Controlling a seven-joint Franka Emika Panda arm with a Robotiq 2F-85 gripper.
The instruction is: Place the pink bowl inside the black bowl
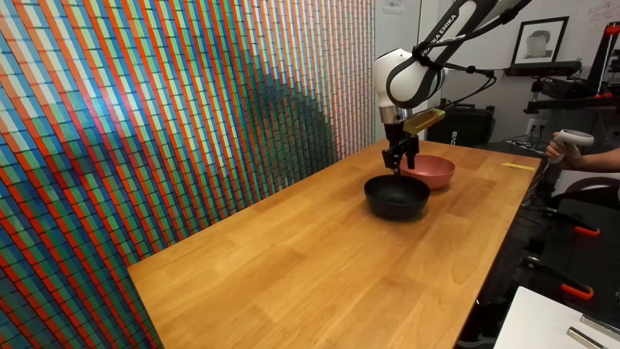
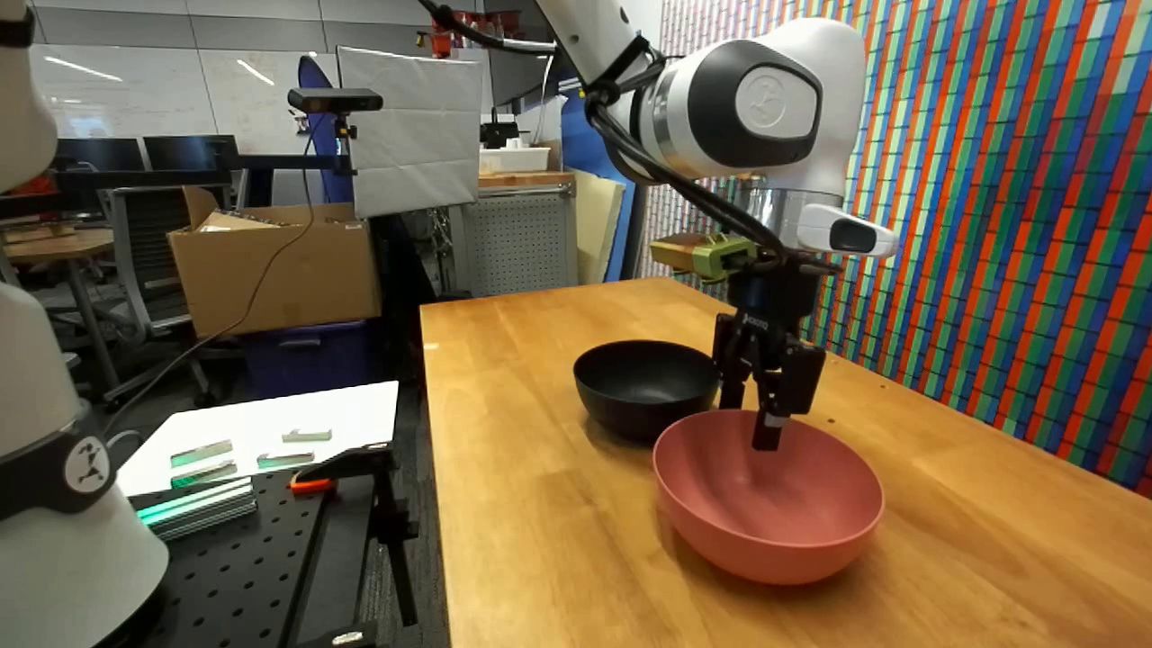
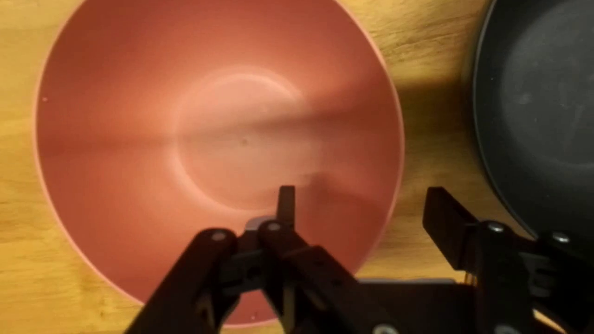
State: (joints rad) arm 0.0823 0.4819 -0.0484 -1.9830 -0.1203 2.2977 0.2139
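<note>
The pink bowl (image 2: 765, 540) stands upright on the wooden table, close beside the black bowl (image 2: 630, 391). In an exterior view the pink bowl (image 1: 436, 170) is partly behind the black bowl (image 1: 397, 206). My gripper (image 2: 750, 419) points down at the pink bowl's rim, on the side facing the black bowl. In the wrist view the gripper (image 3: 361, 192) is open. One finger is over the inside of the pink bowl (image 3: 232, 139). The other finger is outside it, in the gap before the black bowl (image 3: 543, 93). Nothing is between the fingers except the rim; contact cannot be told.
The wooden table (image 1: 290, 271) runs along a colourful patterned wall (image 1: 169, 97). A strip of yellow tape (image 1: 518, 166) lies near the table's far edge. A person's hand holds a white controller (image 1: 574, 138) beside the table. A white side surface (image 2: 297, 405) bears several small bars.
</note>
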